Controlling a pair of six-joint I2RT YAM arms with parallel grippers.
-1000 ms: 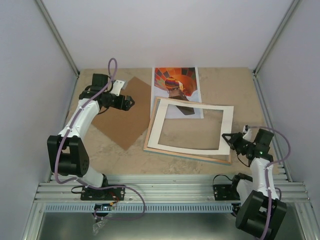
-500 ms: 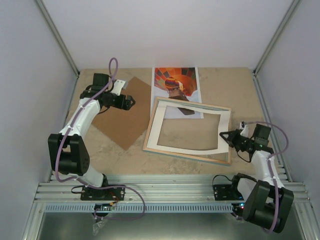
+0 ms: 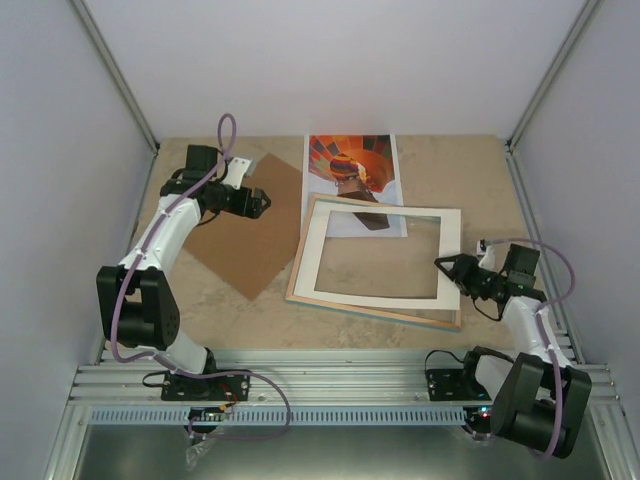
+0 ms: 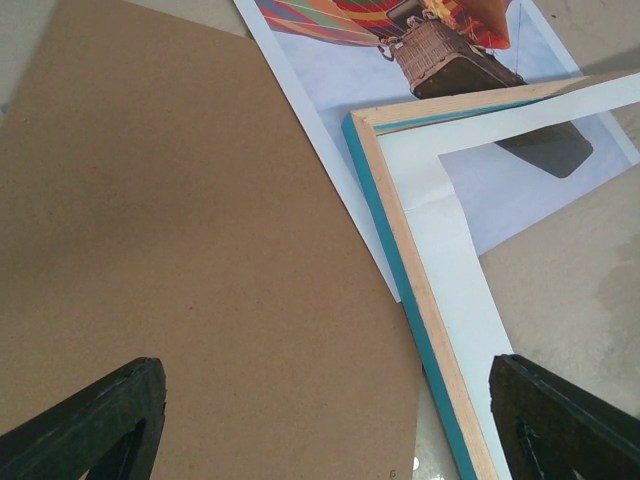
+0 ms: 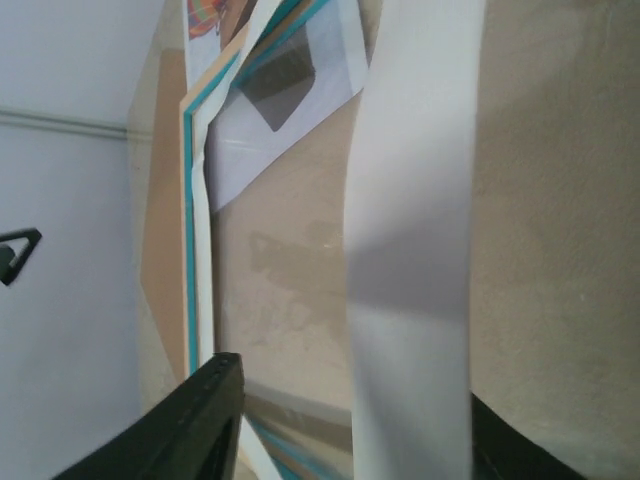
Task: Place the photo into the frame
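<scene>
Left gripper (image 3: 264, 205) spread empty above backing board (image 3: 250, 240) — right gripper (image 3: 447, 266) slack around mat (image 3: 400, 220) edge

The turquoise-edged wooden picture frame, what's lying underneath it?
Under the far side of the wooden frame lies the near end of the paper hot-air balloon photo, showing through it, with beige tabletop elsewhere. Whatever the rim and the white cardboard mat on top cover is hidden.

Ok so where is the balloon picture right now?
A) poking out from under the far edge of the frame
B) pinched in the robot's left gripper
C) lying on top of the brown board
A: the photo lies face up, with its lower part tucked under the far rim of the frame.
</scene>
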